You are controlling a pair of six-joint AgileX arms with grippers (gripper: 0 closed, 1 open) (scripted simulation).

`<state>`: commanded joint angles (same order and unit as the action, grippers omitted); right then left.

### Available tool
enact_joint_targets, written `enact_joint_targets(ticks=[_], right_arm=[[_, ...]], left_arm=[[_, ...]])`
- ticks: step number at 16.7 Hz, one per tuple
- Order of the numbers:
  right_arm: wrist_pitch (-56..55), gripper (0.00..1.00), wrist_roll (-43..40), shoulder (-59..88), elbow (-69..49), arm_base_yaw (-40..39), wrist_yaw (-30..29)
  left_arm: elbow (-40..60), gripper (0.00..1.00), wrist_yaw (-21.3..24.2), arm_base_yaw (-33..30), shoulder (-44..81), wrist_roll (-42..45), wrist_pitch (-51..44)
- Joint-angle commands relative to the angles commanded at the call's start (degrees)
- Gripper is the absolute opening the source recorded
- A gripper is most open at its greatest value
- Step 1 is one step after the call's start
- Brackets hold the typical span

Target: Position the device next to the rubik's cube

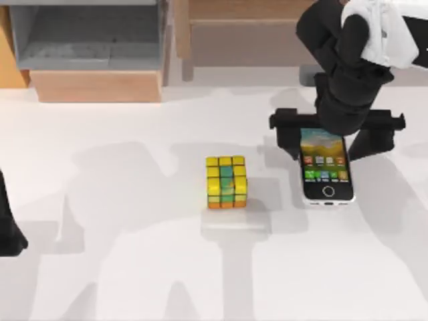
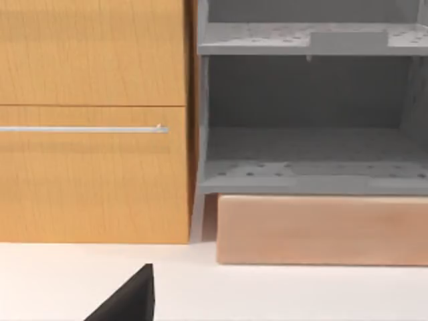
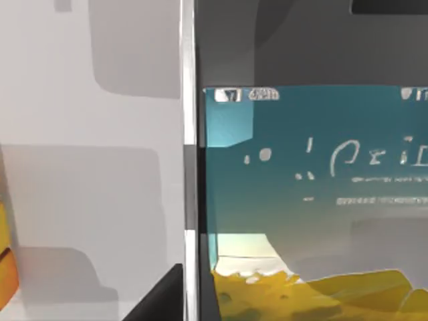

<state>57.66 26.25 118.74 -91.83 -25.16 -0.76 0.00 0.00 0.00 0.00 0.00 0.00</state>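
While the left arm sits parked at the counter's (image 1: 134, 267) left edge, its end effector (image 2: 127, 301) shows as a dark tip over the white surface; can't tell if open or closed. Far left: wooden cabinet (image 2: 93, 120), then a grey shelf unit (image 2: 307, 107) with bare shelves, on a light wood base (image 2: 321, 231). Mid-counter, the rubik's cube (image 1: 226, 182) stands alone. Right of it, near but apart, the device (image 1: 326, 167) lies flat, screen up, home button at the near end. Right end effector (image 1: 336, 122) is over the device's far end, fingers spread wide to either side; contact can't be told. Right wrist view: screen close up (image 3: 307, 200), cube edge (image 3: 7, 267) off to the side.
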Motion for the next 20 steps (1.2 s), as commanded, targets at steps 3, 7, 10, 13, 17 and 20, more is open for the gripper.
enact_joint_targets(ticks=[3,7,10,13,17,20], right_arm=[[-1.66,0.0,0.02,0.81,1.37,-0.06,-0.03],[-2.96,0.0,0.04,2.6,3.43,-0.09,-0.05],[-3.09,0.0,0.04,3.17,3.99,-0.09,-0.05],[-3.09,0.08,0.04,3.17,3.99,-0.09,-0.05],[-3.09,0.38,0.04,3.17,3.99,-0.09,-0.05],[-3.09,0.6,0.04,3.17,3.99,-0.09,-0.05]], left_arm=[[0.0,1.0,0.0,0.0,0.0,0.0,0.0],[0.0,1.0,0.0,0.0,0.0,0.0,0.0],[0.0,1.0,0.0,0.0,0.0,0.0,0.0],[0.0,1.0,0.0,0.0,0.0,0.0,0.0],[0.0,1.0,0.0,0.0,0.0,0.0,0.0],[0.0,1.0,0.0,0.0,0.0,0.0,0.0]])
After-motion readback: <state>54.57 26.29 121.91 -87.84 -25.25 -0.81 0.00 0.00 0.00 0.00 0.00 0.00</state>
